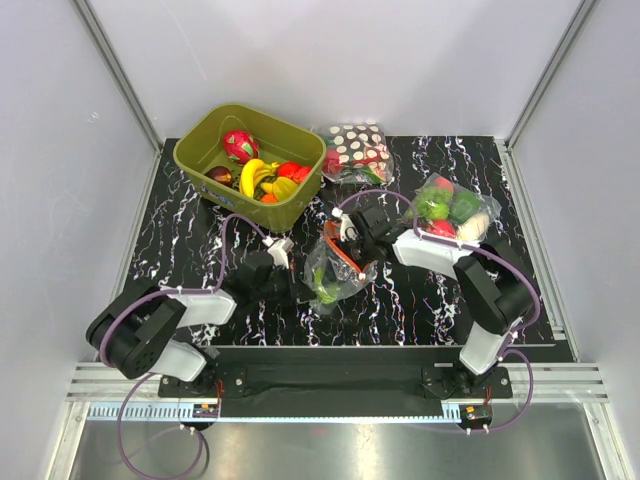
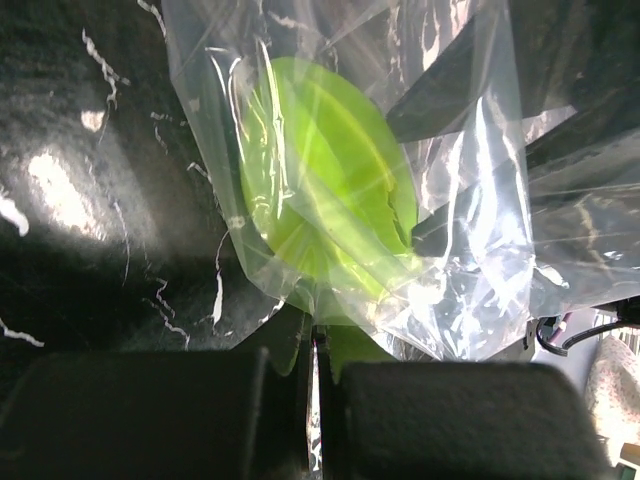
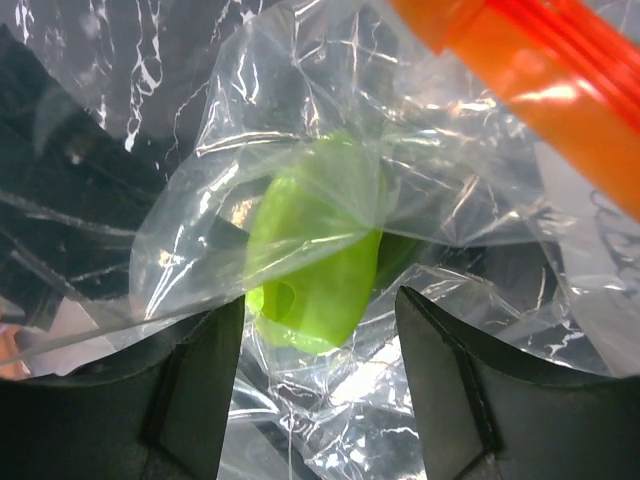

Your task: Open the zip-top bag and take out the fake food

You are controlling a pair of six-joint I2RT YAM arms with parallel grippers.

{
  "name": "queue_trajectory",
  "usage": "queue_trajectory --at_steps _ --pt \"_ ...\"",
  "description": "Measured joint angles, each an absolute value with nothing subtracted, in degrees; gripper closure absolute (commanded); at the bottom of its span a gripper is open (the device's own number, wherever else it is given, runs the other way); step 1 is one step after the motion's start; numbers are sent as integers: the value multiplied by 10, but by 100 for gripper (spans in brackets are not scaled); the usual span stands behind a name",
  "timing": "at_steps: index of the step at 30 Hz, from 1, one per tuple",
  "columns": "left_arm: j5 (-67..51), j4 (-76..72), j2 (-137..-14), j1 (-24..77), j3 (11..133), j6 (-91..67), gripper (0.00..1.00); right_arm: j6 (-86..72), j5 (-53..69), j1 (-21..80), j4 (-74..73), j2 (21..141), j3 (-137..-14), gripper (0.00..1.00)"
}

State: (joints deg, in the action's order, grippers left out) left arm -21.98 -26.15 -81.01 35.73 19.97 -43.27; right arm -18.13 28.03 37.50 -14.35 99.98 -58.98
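Observation:
The zip-top bag point(image 1: 335, 268) lies mid-table, its orange-red zip strip point(image 1: 347, 256) facing my right arm. One green fake food piece point(image 1: 325, 282) is still inside it. My left gripper point(image 1: 292, 276) is shut on the bag's lower film. In the left wrist view point(image 2: 315, 335) a thin fold of plastic is pinched between its jaws, just below the green piece point(image 2: 320, 210). My right gripper point(image 1: 345, 236) is open at the bag's mouth. In the right wrist view point(image 3: 318, 300) its jaws straddle the green piece point(image 3: 315, 255) through the film, under the zip strip point(image 3: 530, 80).
An olive bin point(image 1: 205, 150) at the back left holds a yellow banana point(image 1: 254, 178), red and orange fruits and a dragon fruit point(image 1: 240, 145). A polka-dot bag point(image 1: 355, 148) lies just to the right of it. A bag of green and red vegetables point(image 1: 450, 208) lies on the right.

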Motion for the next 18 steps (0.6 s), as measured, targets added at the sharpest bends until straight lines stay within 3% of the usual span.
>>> queue_trajectory --at_steps 14,17,18 --pt "-220 -234 -827 357 229 -410 100 -189 240 414 -148 1050 -636 31" --pt "-217 -225 -827 356 229 -405 100 -189 232 420 -149 1061 -646 42" --pt "-218 -223 -827 357 230 -404 100 -189 231 422 -149 1064 -648 55"
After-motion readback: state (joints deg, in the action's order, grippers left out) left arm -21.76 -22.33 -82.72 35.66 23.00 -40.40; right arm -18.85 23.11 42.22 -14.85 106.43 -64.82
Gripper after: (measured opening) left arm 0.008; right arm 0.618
